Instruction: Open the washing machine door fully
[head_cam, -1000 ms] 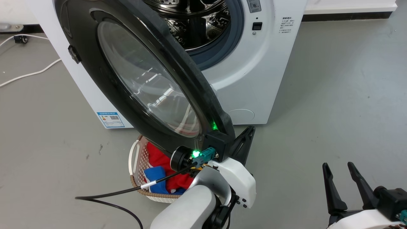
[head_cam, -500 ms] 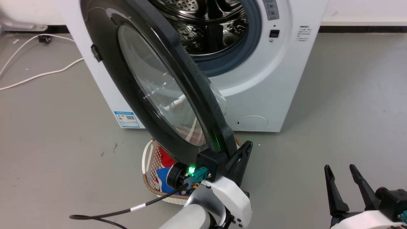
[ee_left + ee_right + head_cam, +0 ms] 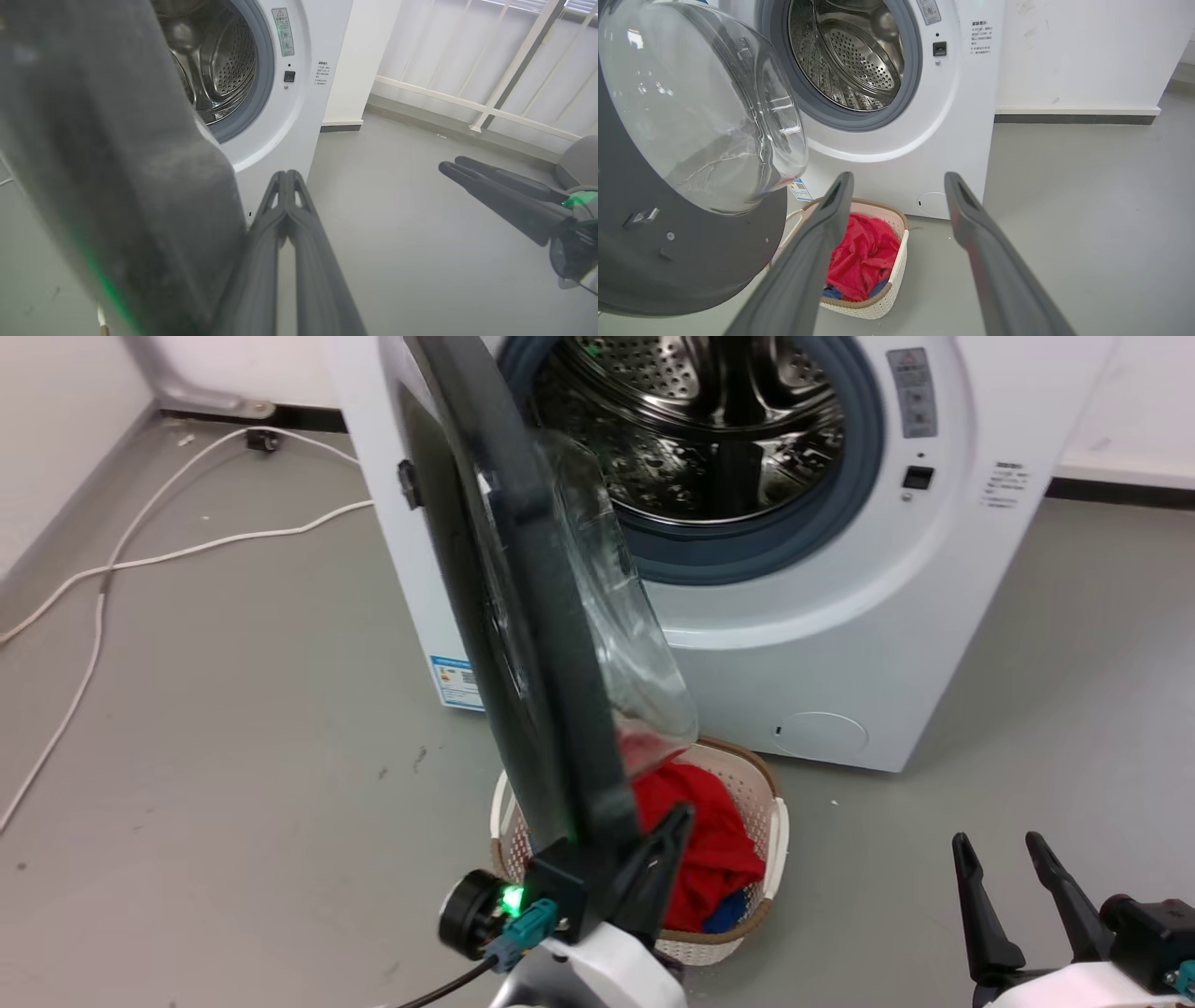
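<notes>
The washing machine door [image 3: 523, 616] stands swung out from the white machine [image 3: 840, 616], edge-on to me in the head view, its clear glass bowl [image 3: 621, 616] bulging to the right. My left gripper [image 3: 681, 814] is shut, with its two fingers pressed together and empty. They lie against the right side of the door's lower rim. In the left wrist view the shut left gripper [image 3: 286, 176] touches the blurred dark door [image 3: 117, 163] on its left. My right gripper [image 3: 996, 845] stays open and empty at the lower right, apart from the door [image 3: 668, 261].
The steel drum mouth [image 3: 719, 439] with its grey rubber rim is uncovered. A white basket [image 3: 780, 821] holding red cloth [image 3: 709, 840] sits on the floor under the door's lower rim. White cables [image 3: 187, 541] trail over the grey floor at the left, near a wall.
The door has swung further out, from showing its outer face obliquely to standing edge-on. My left gripper stayed at its lower rim. The head camera has shifted too; the right gripper moved a little.
</notes>
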`<state>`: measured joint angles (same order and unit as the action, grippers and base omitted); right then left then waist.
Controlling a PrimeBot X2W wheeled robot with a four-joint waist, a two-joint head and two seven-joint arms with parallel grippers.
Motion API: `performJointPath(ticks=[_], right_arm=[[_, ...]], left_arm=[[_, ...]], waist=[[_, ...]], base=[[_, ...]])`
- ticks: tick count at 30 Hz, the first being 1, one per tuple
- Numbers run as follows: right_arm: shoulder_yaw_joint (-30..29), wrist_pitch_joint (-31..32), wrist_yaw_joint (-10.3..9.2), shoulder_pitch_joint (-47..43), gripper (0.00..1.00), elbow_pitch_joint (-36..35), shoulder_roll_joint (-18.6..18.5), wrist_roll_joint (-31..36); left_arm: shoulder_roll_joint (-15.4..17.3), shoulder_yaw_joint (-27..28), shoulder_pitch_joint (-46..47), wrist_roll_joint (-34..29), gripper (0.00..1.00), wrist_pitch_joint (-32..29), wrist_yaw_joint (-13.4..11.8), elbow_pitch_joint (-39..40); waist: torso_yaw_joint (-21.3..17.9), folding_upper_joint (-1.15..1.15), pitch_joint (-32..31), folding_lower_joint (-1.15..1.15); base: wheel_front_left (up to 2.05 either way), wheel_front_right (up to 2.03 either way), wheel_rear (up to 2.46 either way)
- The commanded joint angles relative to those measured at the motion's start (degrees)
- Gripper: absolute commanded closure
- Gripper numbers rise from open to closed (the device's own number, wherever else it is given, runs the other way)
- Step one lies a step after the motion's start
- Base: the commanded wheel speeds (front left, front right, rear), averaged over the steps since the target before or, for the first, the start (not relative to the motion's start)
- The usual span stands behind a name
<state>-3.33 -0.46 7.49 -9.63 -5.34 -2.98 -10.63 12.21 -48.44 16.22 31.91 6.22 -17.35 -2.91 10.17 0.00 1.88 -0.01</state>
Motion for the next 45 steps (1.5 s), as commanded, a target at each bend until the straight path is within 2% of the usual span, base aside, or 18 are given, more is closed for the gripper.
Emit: performJointPath(ticks=[1, 19, 27, 35, 41, 45], right_arm=[[-0.1, 0.2, 0.01, -0.6, 0.00, -0.1, 0.1, -0.1], [-1.4, 0.4, 0.01, -0.5, 0.00, 0.9, 0.1, -1.0], [-1.6, 0.8, 0.01, 0.0, 0.00, 0.7, 0.1, -0.8], [-1.6, 2.0, 0.01, 1.0, 0.00, -0.5, -0.4, -0.1], [-1.7, 3.2, 0.01, 1.9, 0.00, -1.8, -1.5, -0.3], [-1.9, 3.8, 0.01, 2.8, 0.00, -2.5, -2.5, -0.5]], left_arm=[[2.8, 2.0, -0.8, -0.3, 1.00, -0.2, -1.9, -0.1], [5.0, 3.7, -6.6, 0.9, 1.00, 1.2, -6.0, 5.8], [9.1, 7.9, -7.9, 1.6, 1.00, 1.9, -8.3, 7.1], [14.1, 15.4, -9.0, 4.0, 1.00, 3.9, -10.3, 7.7], [16.9, 20.8, -7.9, 6.2, 1.00, 5.2, -10.2, 6.4], [17.7, 24.8, -7.5, 9.0, 1.00, 6.1, -9.3, 5.2]], waist=[[2.1, 0.00, -0.7, 0.01], [13.8, 0.00, -1.3, 0.01], [18.0, 0.00, -0.5, 0.01], [18.0, 0.00, 1.7, 0.01], [15.9, 0.00, 4.5, 0.01], [14.3, 0.00, 6.8, 0.01]], base=[[0.00, 0.00, 0.00], [0.00, 0.00, 0.00], [0.00, 0.00, 0.00], [0.00, 0.00, 0.00], [0.00, 0.00, 0.00], [0.00, 0.00, 0.00]])
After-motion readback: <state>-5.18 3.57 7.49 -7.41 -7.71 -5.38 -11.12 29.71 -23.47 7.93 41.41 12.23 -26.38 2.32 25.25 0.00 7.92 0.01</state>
